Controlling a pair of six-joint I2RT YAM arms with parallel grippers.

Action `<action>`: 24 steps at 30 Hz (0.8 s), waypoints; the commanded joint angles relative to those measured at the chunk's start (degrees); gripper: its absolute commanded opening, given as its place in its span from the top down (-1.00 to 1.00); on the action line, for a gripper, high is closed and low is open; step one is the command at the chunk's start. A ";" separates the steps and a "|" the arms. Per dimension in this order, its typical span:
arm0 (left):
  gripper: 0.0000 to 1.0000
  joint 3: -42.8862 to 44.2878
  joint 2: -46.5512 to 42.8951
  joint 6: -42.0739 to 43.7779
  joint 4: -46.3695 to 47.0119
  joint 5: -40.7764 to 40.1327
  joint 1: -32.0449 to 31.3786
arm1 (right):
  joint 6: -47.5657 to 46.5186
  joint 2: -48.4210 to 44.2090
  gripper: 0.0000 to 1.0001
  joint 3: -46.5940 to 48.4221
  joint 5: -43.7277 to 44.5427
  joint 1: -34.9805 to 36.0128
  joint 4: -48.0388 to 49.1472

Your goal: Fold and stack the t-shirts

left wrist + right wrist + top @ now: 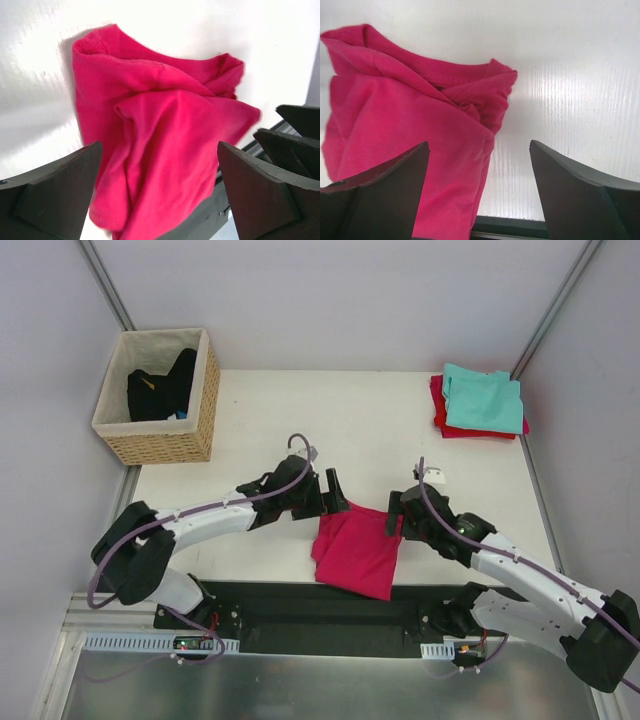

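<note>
A magenta-pink t-shirt [358, 550] lies loosely folded and rumpled at the table's near edge, its lower part hanging over the black base rail. My left gripper [335, 498] hovers at its upper left corner, open, and the shirt [160, 145] fills the space below its wide-spread fingers [55, 195]. My right gripper [396, 515] stands open at the shirt's upper right corner; the cloth [410, 115] lies under its left finger [380, 195] with bare table under the right one. A teal t-shirt [484, 400] rests folded on a red t-shirt [440, 410] at the far right.
A woven wicker basket [160, 400] with dark clothing inside stands at the far left corner. The black rail [300, 605] carrying both arm bases runs along the near edge. Grey walls close in the table on three sides.
</note>
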 commanded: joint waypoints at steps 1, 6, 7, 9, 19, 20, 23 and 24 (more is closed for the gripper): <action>-0.98 3.79 -11.74 3.35 -4.78 -3.79 -0.58 | -2.48 -2.32 -0.71 6.40 1.16 0.13 -2.48; -0.98 4.15 -16.51 1.33 -6.02 1.56 -0.67 | 0.15 -0.92 -0.70 6.94 -3.15 3.90 -0.83; -0.98 3.88 -16.52 0.72 -6.02 2.44 -1.19 | 0.77 0.22 -0.70 6.68 -3.59 4.52 -0.12; -0.98 2.57 -16.78 0.28 -5.85 2.80 -1.98 | 2.43 1.01 -0.70 5.10 -5.95 5.84 2.68; -0.98 -5.88 -18.89 -2.63 1.36 4.74 -3.04 | 5.60 5.58 -0.71 0.00 -12.73 7.78 12.18; -0.98 -5.96 -18.89 -2.54 1.36 4.56 -3.13 | 5.69 6.28 -0.70 0.00 -12.90 7.96 12.71; -0.98 -6.14 -18.89 -2.10 1.36 4.03 -3.13 | 6.04 9.71 -0.70 -0.44 -13.35 8.13 15.26; -0.98 -6.05 -18.72 -1.92 1.36 3.94 -3.13 | 6.13 11.81 -0.69 -0.62 -13.43 8.13 16.57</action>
